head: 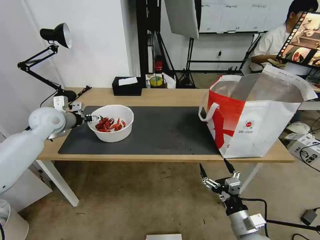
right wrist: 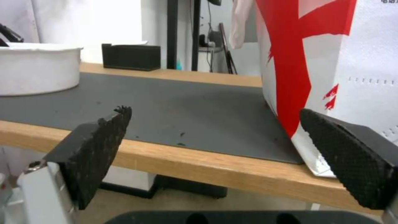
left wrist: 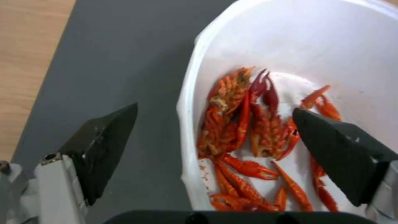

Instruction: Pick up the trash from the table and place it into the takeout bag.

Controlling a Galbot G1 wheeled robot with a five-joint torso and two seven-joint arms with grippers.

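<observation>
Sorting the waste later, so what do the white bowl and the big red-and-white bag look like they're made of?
White bowl: likely thin plastic, smooth with a faint sheen; left gripper straddles its rim. Takeout bag: seemingly coated woven fabric, creased, with silvery foil lining.

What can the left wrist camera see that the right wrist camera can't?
The left wrist view looks down into the white bowl and shows the red crayfish shells inside. The open left pincer straddles the bowl's rim, one finger outside over the mat, one inside over the shells.

The right wrist view shows the red-and-white takeout bag, the black tissue box and the table's wooden edge. The open right pincer hangs just in front of that edge, holding nothing.

Both show the bowl and the dark grey mat.
</observation>
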